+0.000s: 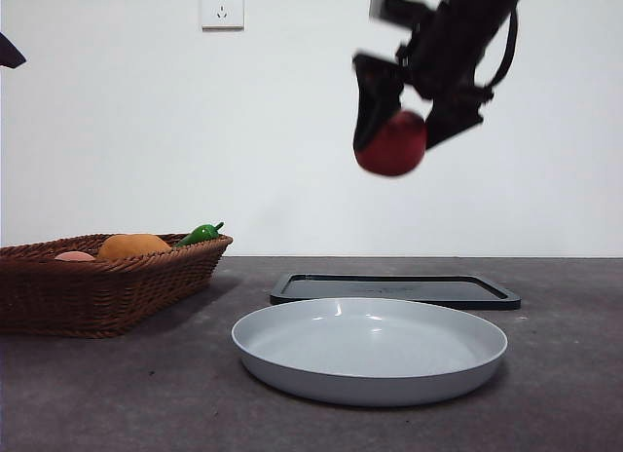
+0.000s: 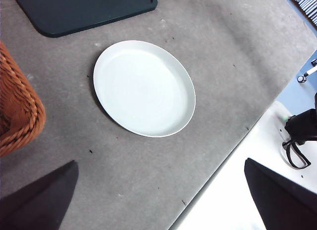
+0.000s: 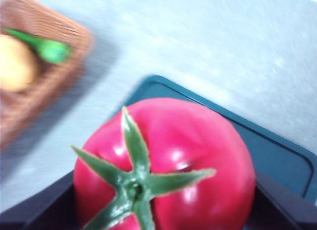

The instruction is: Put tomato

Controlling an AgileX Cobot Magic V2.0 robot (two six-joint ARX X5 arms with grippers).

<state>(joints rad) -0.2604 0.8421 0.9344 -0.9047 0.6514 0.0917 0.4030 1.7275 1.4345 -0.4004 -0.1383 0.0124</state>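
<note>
Tomato (image 1: 392, 145): glossy red, clamped between the jaws of the right tool (image 1: 399, 121), held high in the air above the grey plate (image 1: 370, 350). Right wrist view alone shows its green star-shaped stem; front view alone shows the clear air beneath it. Dark tray (image 1: 394, 289) lies behind the plate, wicker basket (image 1: 97, 286) well apart on the counter (image 1: 146, 403). Left tool (image 2: 158, 200): jaws spread wide, holding nothing, above the counter's edge.

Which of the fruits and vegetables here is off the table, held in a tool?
The red tomato, clamped in the right tool high above the plate; the others lie in the basket.
</note>
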